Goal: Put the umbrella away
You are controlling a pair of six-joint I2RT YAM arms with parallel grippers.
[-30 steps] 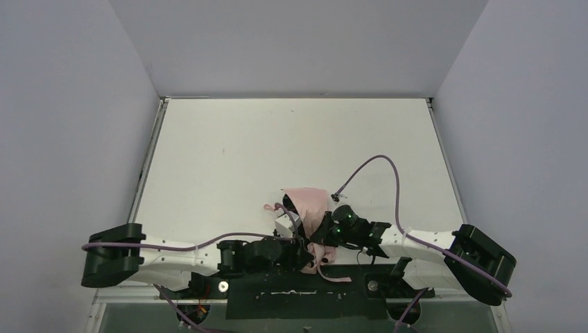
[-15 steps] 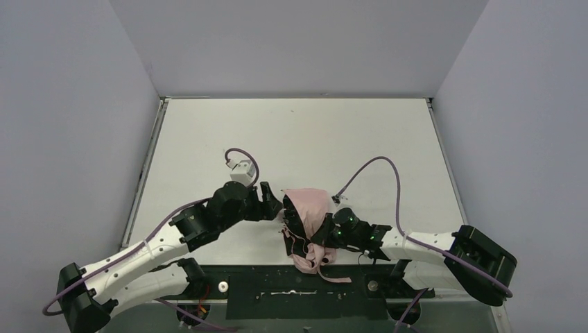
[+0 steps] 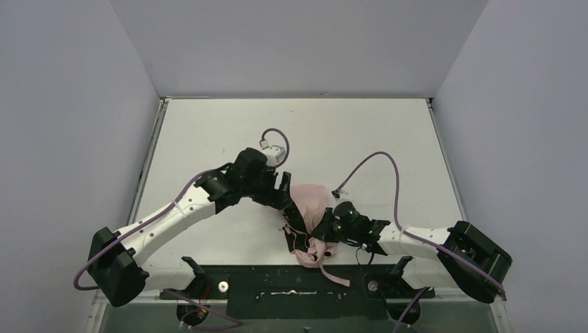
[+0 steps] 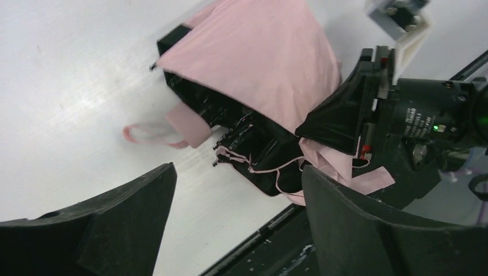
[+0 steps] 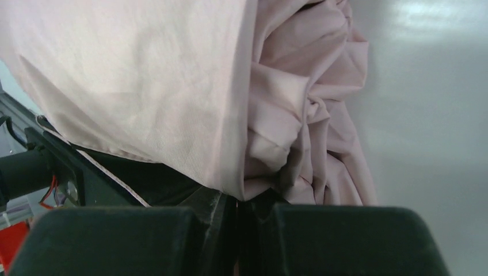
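Left fingers point(image 4: 109, 230) swung from near edge to beside umbrella point(image 4: 259, 69), apart | right fingers point(image 5: 357, 241) clamped on its fabric

Left arm relocated; jaws opened.

A second ago we had the left arm lying low along the near edge, its wrist over the near-left part of the pale pink folding umbrella point(image 3: 310, 200). It has since swung up and out across the white table point(image 3: 208, 132). We now find the left gripper point(image 3: 284, 193) at the umbrella's far-left side, with its jaws spread much wider than before and nothing between them. The black ribs on the umbrella's left flank, earlier covered by that wrist, are now exposed.
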